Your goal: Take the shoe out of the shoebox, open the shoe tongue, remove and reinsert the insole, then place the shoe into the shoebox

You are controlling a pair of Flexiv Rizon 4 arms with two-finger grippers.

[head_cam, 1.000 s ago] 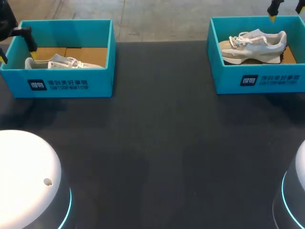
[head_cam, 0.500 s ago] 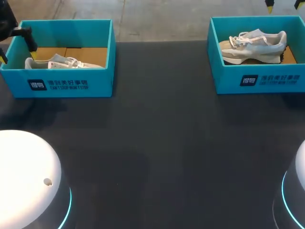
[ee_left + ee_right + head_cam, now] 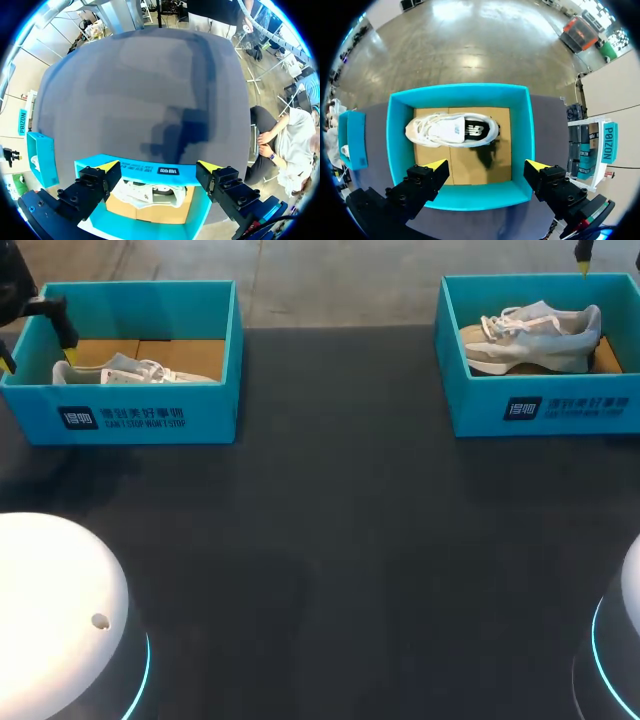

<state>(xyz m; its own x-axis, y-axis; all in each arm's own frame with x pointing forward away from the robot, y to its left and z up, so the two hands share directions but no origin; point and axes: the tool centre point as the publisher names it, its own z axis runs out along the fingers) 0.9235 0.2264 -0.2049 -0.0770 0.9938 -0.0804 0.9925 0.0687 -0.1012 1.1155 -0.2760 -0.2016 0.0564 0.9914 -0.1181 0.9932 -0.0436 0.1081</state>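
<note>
At ten o'clock on the table [image 3: 330, 540], the left shoebox [image 3: 140, 412] holds a pale shoe [image 3: 130, 370], and the left gripper [image 3: 158, 165] hangs spread open above it. At two o'clock the right gripper [image 3: 487, 165], likewise released, hangs over the right shoebox [image 3: 397, 150] near its sneaker [image 3: 452, 131], probably to line up a lift.

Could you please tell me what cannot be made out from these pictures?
1. Head view: the near wall of the left shoebox hides most of the left shoe.
2. Head view: the top edge cuts off the right gripper; only one yellow tip shows.
3. Head view: the insole inside the right shoe is hidden by its upper.
</note>
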